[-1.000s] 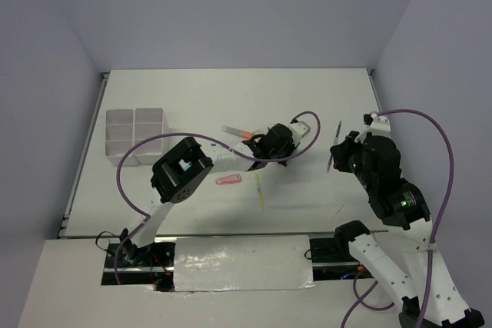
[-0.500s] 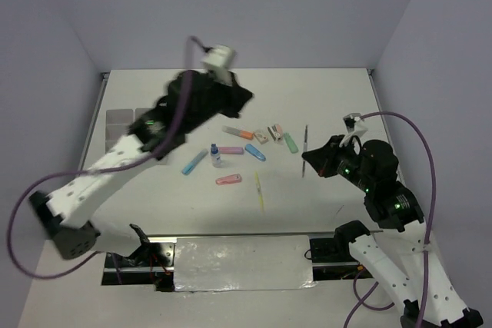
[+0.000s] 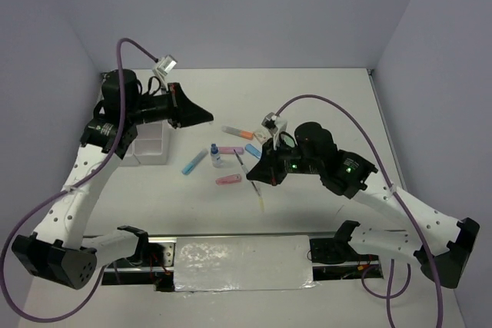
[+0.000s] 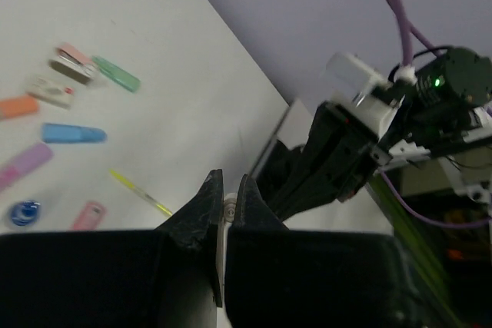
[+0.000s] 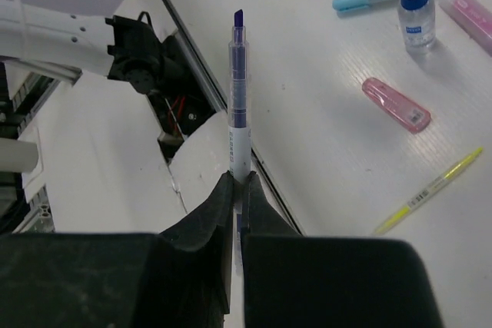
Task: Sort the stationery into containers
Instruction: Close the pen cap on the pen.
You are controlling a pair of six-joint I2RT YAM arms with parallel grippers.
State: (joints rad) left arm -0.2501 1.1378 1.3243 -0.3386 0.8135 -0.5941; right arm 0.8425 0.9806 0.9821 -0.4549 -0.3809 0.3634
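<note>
Dark pen (image 5: 239, 105) between right fingers (image 5: 201, 224), tip beyond them

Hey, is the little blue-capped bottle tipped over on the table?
No, the bottle stands upright on the table, its blue cap pointing up.

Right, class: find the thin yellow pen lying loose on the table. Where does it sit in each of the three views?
Top external: yellow pen lies at centre, towards the table's near edge.
Left wrist: lower left of centre, slanting.
Right wrist: lower right, near the picture's edge.
Shared landmark: the short pink piece beside the pen, seen in all three views.
</note>
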